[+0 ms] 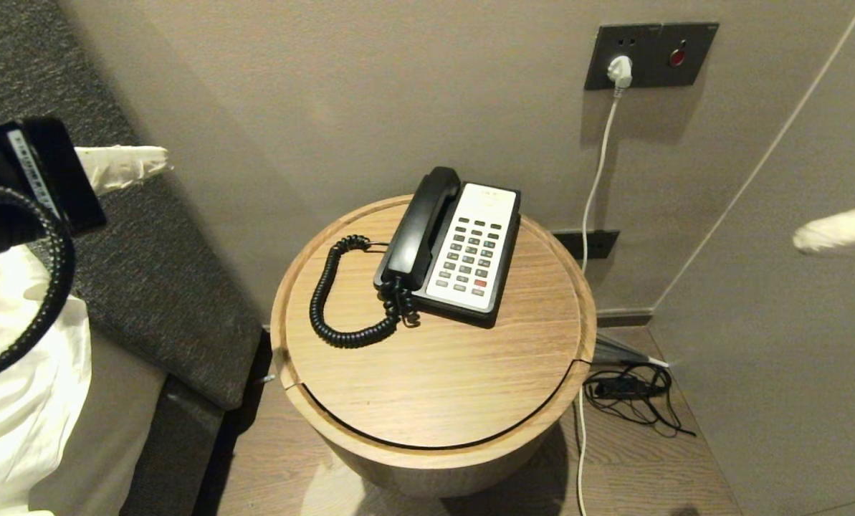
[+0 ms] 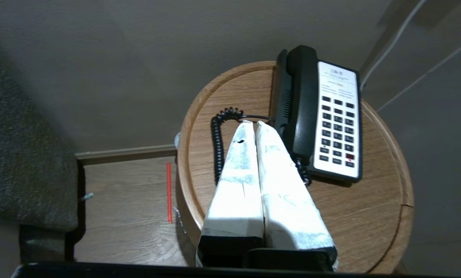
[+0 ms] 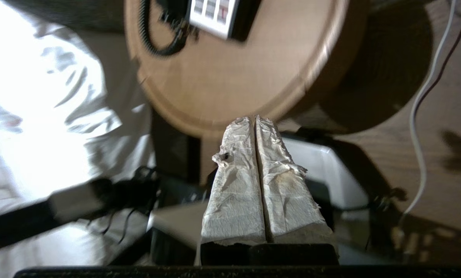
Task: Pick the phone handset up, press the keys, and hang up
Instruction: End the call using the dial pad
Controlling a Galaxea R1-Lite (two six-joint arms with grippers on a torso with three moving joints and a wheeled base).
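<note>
A black handset (image 1: pixel 418 226) rests in the cradle on the left side of a phone base with a white keypad (image 1: pixel 471 247), on a round wooden side table (image 1: pixel 434 373). A coiled black cord (image 1: pixel 330 301) loops to its left. My left gripper (image 1: pixel 158 159) is shut and empty, high at the far left, away from the phone. In the left wrist view its tips (image 2: pixel 253 123) point toward the handset (image 2: pixel 301 100) and cord (image 2: pixel 216 143). My right gripper (image 1: pixel 803 240) is shut and empty, at the far right edge; in the right wrist view its tips (image 3: pixel 253 119) hang off the table's front.
A bed with a grey headboard (image 1: pixel 155 287) and white bedding (image 1: pixel 18 401) stands left of the table. A white plug (image 1: pixel 619 72) and cable run down the wall behind. Black cables (image 1: pixel 631 394) lie on the floor to the right. A red straw (image 2: pixel 169 192) lies on the floor.
</note>
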